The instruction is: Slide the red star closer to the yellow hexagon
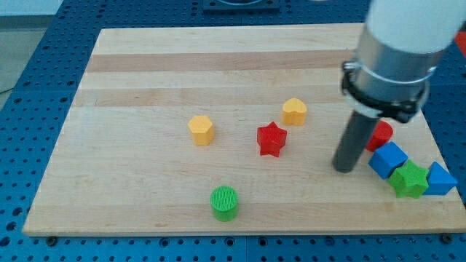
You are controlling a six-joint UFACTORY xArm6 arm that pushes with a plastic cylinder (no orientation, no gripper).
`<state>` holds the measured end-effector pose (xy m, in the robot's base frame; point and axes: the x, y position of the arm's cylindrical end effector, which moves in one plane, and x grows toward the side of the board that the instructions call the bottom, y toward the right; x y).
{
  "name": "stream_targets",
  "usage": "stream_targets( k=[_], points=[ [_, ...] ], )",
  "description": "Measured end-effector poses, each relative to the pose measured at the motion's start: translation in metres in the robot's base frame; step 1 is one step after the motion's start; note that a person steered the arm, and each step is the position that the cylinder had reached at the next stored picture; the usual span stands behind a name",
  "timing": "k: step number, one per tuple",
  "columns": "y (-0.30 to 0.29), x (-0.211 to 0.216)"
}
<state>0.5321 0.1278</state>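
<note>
While my tip (344, 167) rests on the desk (145, 73) at the view's right, the red star (271, 139) lies near the board's middle, well apart from the tip and to its left. This arm carries no fingers at all, only the dark rod, so nothing is clamped or spread; the rod touches no block now, though a red block (381, 133) of unclear shape sits just beside it, partly hidden behind the rod.

From the single camera view, two yellow blocks show. One (201, 129) lies to the star's left, and its flat faces read as the yellow hexagon. The other yellow block (294, 111) sits just above and right of the star; I judge it another shape, perhaps a heart, though that is hard to tell.

To do the step well, I judge the tip should come in on the star's right side and push leftward along the line through star and hexagon, contacting the star near its centre so it slides rather than spins.

Open wood lies between star and hexagon, so the path looks free. The green cylinder (224, 202) sits well below that line. A blue block (387, 159), a green star (410, 180) and another blue block (439, 180) crowd the lower right near the edge, away from the push.
</note>
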Motion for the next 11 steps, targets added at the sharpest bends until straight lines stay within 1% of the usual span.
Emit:
stream_targets(
  k=[1, 2, 3, 4, 5, 6, 8, 9, 10, 11],
  points=[
    [-0.045, -0.01],
    [-0.08, -0.03],
    [-0.099, -0.042],
    [-0.062, -0.042],
    [-0.016, -0.057],
    [-0.032, -0.071],
    [-0.097, -0.054],
    [-0.108, -0.054],
    [-0.104, -0.054],
    [-0.036, -0.058]
  ],
)
